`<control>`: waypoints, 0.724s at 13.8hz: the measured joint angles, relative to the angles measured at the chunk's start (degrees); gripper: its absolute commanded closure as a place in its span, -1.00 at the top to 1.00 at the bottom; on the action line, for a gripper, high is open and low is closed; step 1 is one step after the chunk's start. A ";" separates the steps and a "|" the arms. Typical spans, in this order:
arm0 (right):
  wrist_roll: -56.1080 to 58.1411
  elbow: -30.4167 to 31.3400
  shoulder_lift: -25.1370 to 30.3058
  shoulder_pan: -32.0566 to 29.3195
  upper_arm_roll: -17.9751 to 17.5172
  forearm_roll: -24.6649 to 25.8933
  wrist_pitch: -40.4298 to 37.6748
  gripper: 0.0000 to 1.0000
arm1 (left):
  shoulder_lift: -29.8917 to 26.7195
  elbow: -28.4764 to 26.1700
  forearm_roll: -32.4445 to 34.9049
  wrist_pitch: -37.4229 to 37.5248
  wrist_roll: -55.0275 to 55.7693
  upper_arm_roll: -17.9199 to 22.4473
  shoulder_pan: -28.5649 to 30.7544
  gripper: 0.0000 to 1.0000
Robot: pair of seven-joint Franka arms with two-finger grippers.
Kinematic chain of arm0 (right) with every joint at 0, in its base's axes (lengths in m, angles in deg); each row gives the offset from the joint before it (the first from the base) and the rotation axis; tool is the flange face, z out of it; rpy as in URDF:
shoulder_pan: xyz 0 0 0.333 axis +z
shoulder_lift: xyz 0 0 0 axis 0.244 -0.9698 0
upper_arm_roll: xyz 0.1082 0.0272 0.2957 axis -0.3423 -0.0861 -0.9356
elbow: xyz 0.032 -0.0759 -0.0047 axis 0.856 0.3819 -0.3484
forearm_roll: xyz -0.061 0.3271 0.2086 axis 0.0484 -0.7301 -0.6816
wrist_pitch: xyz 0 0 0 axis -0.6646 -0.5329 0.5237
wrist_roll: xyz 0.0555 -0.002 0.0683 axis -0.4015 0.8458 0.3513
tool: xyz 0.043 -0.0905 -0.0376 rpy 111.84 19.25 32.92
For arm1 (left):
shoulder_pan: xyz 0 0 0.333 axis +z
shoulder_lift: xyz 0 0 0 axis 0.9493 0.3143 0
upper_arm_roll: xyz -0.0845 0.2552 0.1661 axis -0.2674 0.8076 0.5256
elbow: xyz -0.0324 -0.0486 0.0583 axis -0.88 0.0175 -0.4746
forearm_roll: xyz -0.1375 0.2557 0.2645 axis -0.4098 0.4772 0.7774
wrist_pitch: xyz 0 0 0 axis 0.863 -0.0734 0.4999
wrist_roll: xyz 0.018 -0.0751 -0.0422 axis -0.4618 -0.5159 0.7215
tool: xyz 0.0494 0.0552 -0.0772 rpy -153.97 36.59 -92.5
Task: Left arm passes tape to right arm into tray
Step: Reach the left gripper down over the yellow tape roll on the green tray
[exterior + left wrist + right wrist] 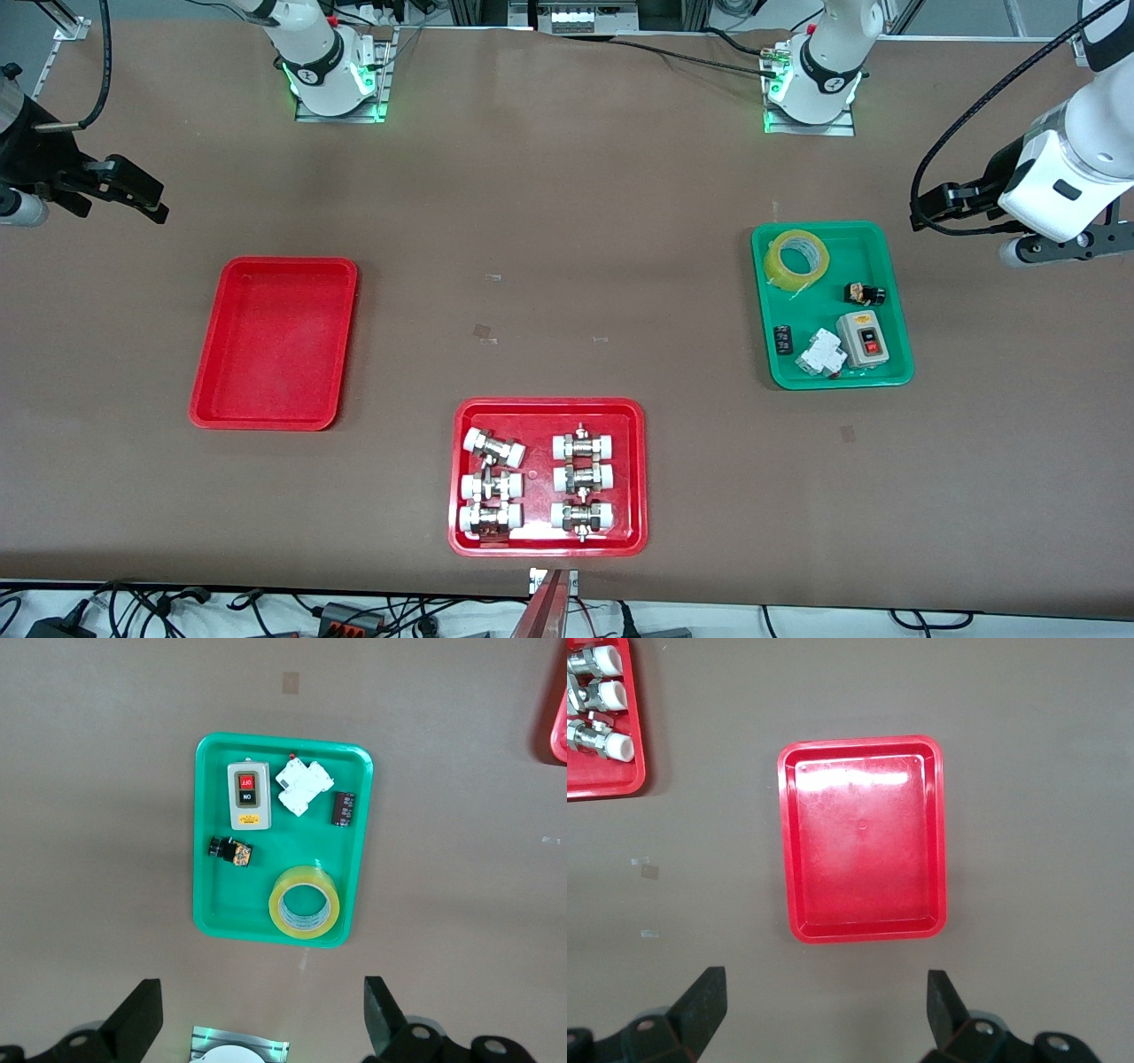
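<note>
The yellow tape roll (pixel 775 266) lies flat in a green tray (pixel 893 292), at the tray's end farthest from the front camera. In the left wrist view the tape (pixel 330 912) lies in the same tray (pixel 221 904). My left gripper (pixel 923 213) hangs open and empty over the bare table, beside the green tray toward the left arm's end; its own view (pixel 261 1014) shows it open. The plain red tray (pixel 275 341) is empty, also seen in the right wrist view (pixel 864 842). My right gripper (pixel 152 202) hangs open and empty over the table at the right arm's end, as in its own view (pixel 824 1010).
The green tray also holds a grey on/off switch box (pixel 862 339), a white breaker (pixel 819 352) and two small black parts. A second red tray (pixel 549 406) with several white-capped metal fittings stands near the front edge, mid-table.
</note>
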 measured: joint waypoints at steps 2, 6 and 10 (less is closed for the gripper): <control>0.10 0.00 -0.02 0.06 -0.02 -0.01 0.00 1.00 | 0.00 -0.09 0.00 0.00 0.00 0.04 0.09 1.00; 0.19 0.00 -0.22 0.30 -0.04 -0.01 0.00 1.00 | 0.00 -0.15 -0.01 0.00 -0.01 0.11 0.15 1.00; 0.19 0.00 -0.22 0.33 -0.04 -0.01 0.00 1.00 | 0.84 -1.41 -0.03 -0.05 -0.03 0.31 0.44 1.00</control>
